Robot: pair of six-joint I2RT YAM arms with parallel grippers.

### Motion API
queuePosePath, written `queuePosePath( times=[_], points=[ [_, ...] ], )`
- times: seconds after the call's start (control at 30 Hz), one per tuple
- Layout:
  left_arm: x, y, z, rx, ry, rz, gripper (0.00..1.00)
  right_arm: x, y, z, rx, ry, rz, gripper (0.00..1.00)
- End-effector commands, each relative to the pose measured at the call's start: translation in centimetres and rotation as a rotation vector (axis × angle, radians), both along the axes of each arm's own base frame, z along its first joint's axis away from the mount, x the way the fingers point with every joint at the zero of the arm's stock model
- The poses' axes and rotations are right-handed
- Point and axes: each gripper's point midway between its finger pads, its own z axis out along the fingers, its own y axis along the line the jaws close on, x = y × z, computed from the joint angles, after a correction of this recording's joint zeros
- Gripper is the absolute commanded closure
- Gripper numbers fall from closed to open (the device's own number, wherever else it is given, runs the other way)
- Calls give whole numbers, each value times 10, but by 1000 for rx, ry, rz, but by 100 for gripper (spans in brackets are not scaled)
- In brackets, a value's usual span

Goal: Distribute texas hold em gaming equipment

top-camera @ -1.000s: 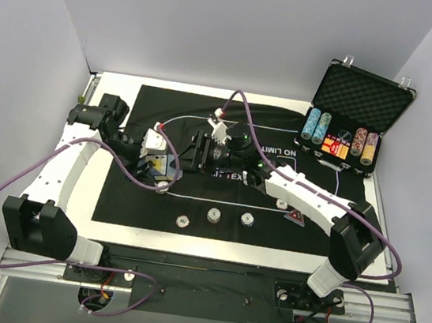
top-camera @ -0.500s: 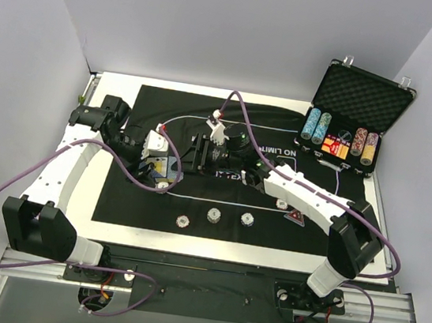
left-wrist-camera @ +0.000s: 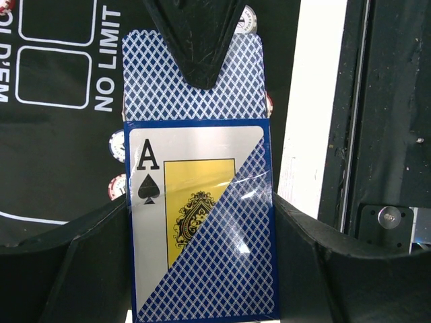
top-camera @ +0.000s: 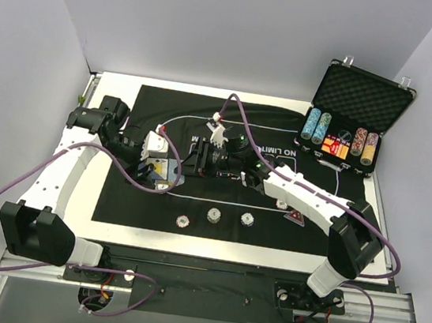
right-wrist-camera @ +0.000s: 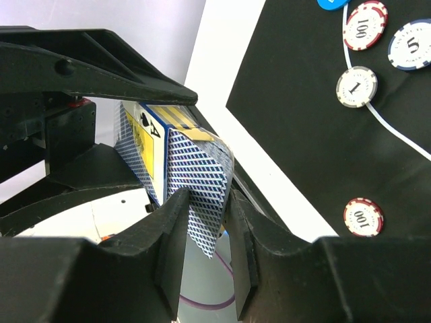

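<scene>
Film on card box at right gripper's fingers looks thin, slick, so best held near its end, w/ left gripper (left-wrist-camera: 201,205) clamped on deck (left-wrist-camera: 195,168) by its long sides opposite.

Gloss and matt
The card box (left-wrist-camera: 202,222) wore shiny clear film. The mat (left-wrist-camera: 54,168) was matt black cloth, the fingers (right-wrist-camera: 168,235) of the right gripper (right-wrist-camera: 207,202) dull black plastic.
</scene>
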Motion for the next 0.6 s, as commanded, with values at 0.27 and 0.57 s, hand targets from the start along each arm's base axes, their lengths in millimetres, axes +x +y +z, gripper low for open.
queuePosePath(
  times=[0.27,0.57],
  points=[
    [-21,-17,12,-135,57,-2,100,0,-19,13,1,-41,-39,75],
    [-22,-25,20,-235,82,19,100,1,-19,19,14,-47,-43,74]
  ],
)
